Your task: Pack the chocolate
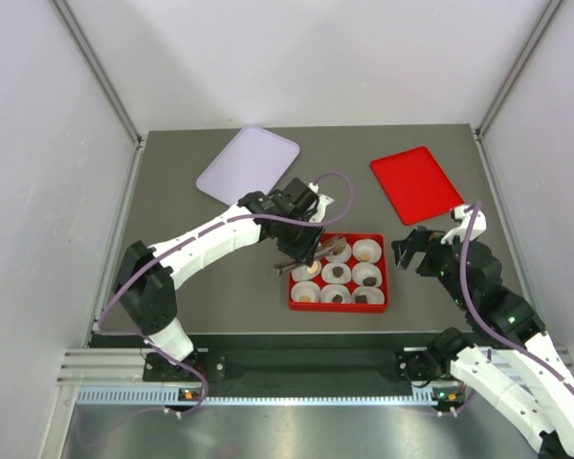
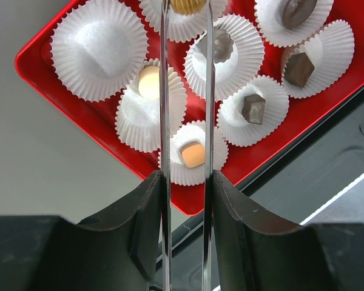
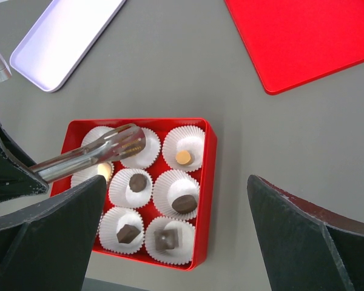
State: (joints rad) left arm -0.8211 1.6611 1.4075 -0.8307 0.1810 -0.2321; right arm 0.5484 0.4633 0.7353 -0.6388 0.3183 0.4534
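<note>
Black left gripper (image 2: 185,182) clamped on metal tongs (image 2: 165,91); right gripper (image 3: 176,182) spread wide, empty. Beyond tong tips, chocolate (image 2: 193,154) in white cups (image 2: 97,48) inside red tray (image 2: 33,60). Probably light, smooth, crushable: pinch sides gently.

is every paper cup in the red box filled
No, the corner cup of the red box sits empty in the left wrist view.
</note>
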